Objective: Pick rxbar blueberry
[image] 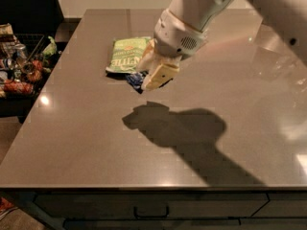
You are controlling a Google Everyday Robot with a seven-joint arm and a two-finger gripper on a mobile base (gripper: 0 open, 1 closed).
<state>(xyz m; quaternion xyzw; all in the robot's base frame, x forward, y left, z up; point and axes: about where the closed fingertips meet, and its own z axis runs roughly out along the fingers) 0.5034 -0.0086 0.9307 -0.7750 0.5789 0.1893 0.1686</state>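
The claw (147,77), raised over the desk (86,147), pinches the rxbar blueberry (134,78). The bar's free end points toward 8 o'clock; I cannot tell its long axis.

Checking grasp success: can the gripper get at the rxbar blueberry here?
Likely yes: the gripper looks shut on the rxbar blueberry, raised above the table beside the chip bag.

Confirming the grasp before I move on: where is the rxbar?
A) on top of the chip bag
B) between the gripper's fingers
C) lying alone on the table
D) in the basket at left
B: the dark blue rxbar pokes out from the gripper, which is closed on it just in front of the chip bag; the gripper's shadow lies apart on the table.
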